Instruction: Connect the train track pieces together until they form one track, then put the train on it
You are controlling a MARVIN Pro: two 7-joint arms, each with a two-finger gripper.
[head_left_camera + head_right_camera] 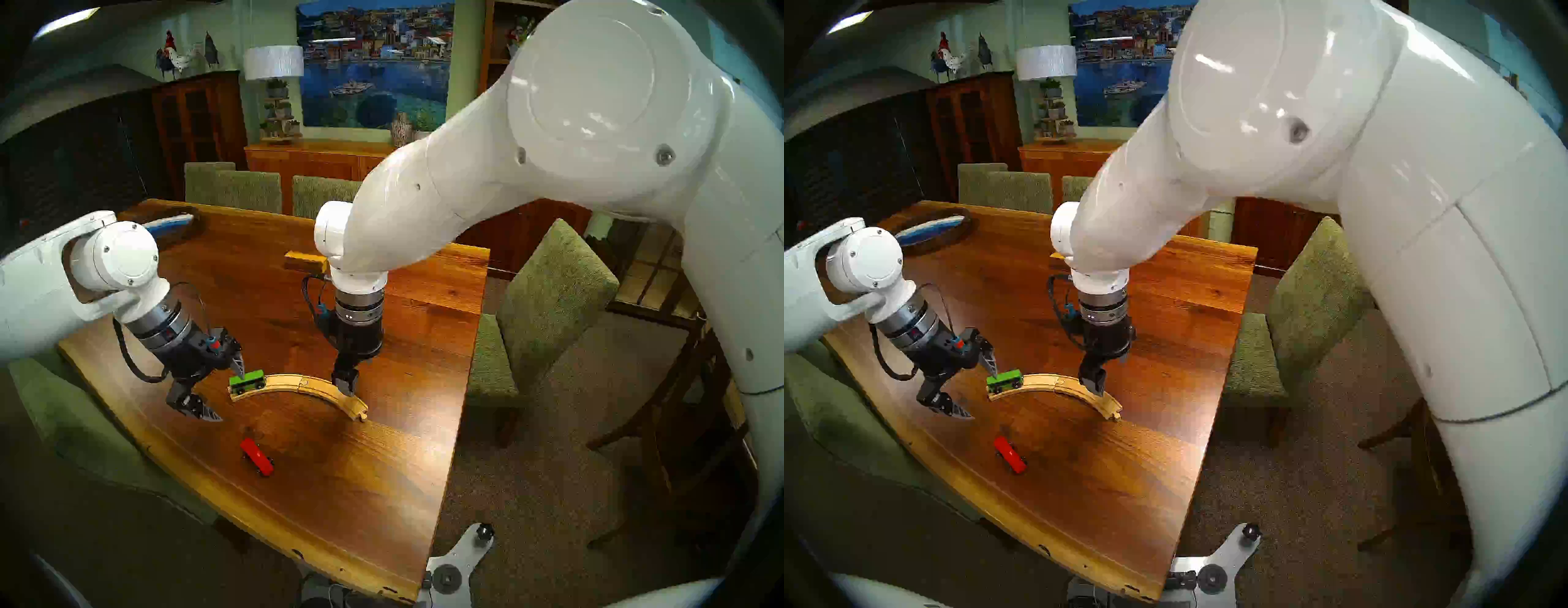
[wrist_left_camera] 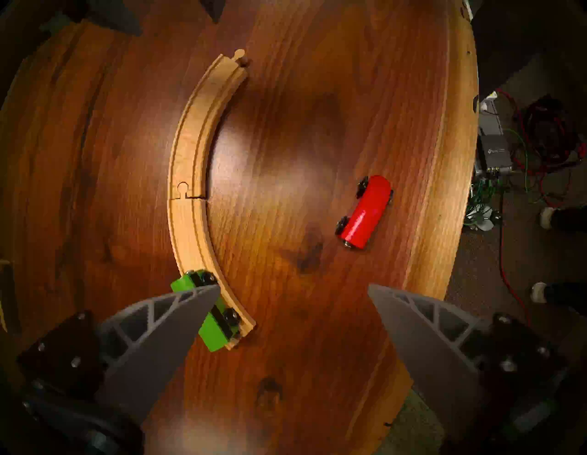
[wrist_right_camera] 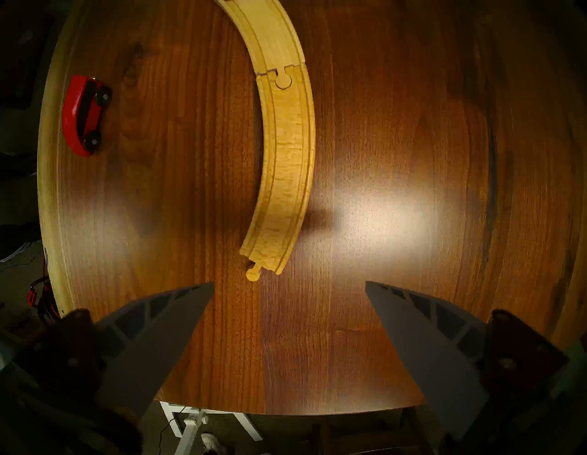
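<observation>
The two track pieces are joined into one pale arc, the track [image 1: 297, 382] [image 1: 1055, 384] [image 2: 187, 159] [image 3: 286, 159], with a peg-and-socket seam in the middle. The green car [image 1: 247, 380] [image 1: 1004, 378] [image 2: 216, 333] of the train sits on the arc's left end. The red car [image 1: 256, 456] [image 1: 1011, 455] [image 2: 365, 211] [image 3: 82, 114] stands on the table, nearer the front edge. My left gripper [image 1: 227, 392] [image 1: 978, 389] [image 2: 293, 289] is open, one fingertip high above the green car. My right gripper [image 1: 345, 384] [image 1: 1096, 384] [image 3: 289, 286] hangs open and empty over the arc's right half.
A yellow-brown wooden block [image 1: 303, 261] lies behind my right wrist. An oval dish with a blue inside [image 1: 169, 225] sits at the table's far left. Green chairs [image 1: 551, 297] stand at the right and far sides. The table's front edge [image 1: 297, 539] runs close to the red car.
</observation>
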